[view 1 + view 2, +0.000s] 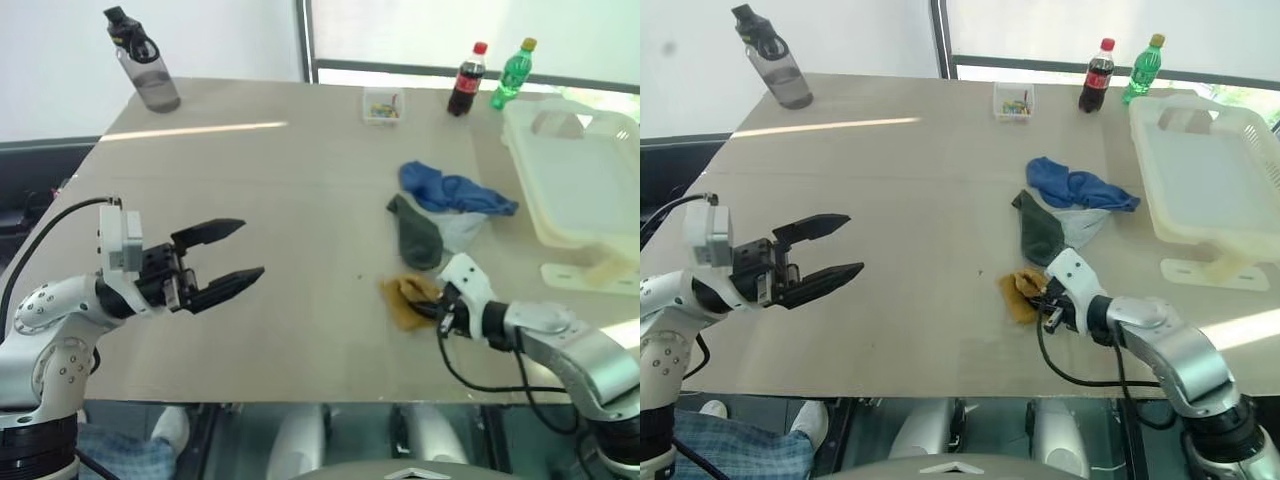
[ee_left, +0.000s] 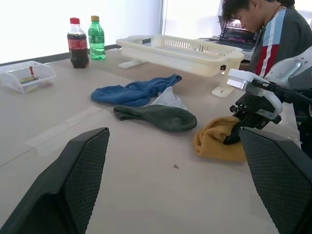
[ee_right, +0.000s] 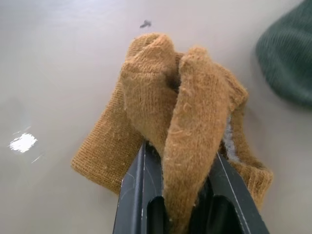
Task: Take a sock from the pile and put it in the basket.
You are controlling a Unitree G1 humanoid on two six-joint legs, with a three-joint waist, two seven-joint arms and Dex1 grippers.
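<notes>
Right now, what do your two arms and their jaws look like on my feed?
Both arms are silver-grey metal with rounded joints and white wrist blocks. The left gripper has two long black tapered fingers with a textured inner face; a black cable loops behind that arm. The right gripper has the same black fingers, and a black cable hangs beneath its forearm.

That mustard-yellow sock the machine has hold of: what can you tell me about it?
The mustard-yellow sock is a soft, fuzzy knit, crumpled and folded over itself, with a ribbed cuff lying flat on the table. A bunched fold of it is pinched in the right end effector, whose two black fingers are shut on it. It sits at the near edge of the pile, just in front of the dark green sock, apart from the basket.
</notes>
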